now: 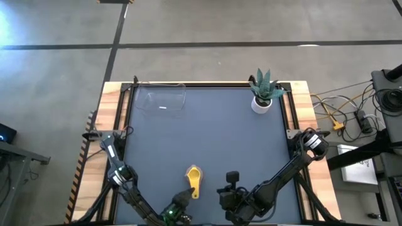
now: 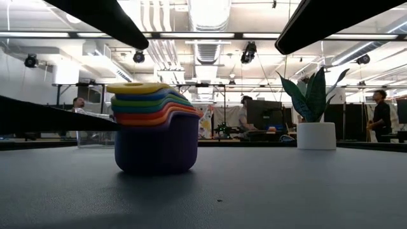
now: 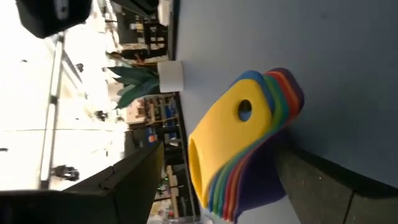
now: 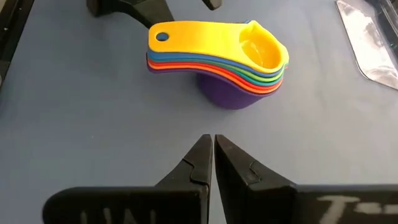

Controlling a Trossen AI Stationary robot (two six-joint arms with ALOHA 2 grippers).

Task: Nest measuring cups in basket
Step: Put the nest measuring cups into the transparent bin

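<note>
The measuring cups [image 1: 193, 179] stand nested in one stack on the dark table mat near the front edge. The purple cup [image 2: 157, 149] is at the bottom and the yellow cup [image 4: 217, 40] on top. The stacked handles point toward the near edge. My left gripper [image 1: 182, 199] is open just near of the handle ends, with its fingers [image 4: 134, 11] standing apart. My right gripper [image 4: 213, 146] is shut and empty, to the right of the stack. The clear basket [image 1: 162, 100] stands at the far left, with nothing in it.
A white pot with a spiky green plant [image 1: 264, 94] stands at the far right corner. Bare mat lies between the stack and the basket. Wooden table borders [image 1: 301, 107] run along both sides. People and desks show in the room beyond.
</note>
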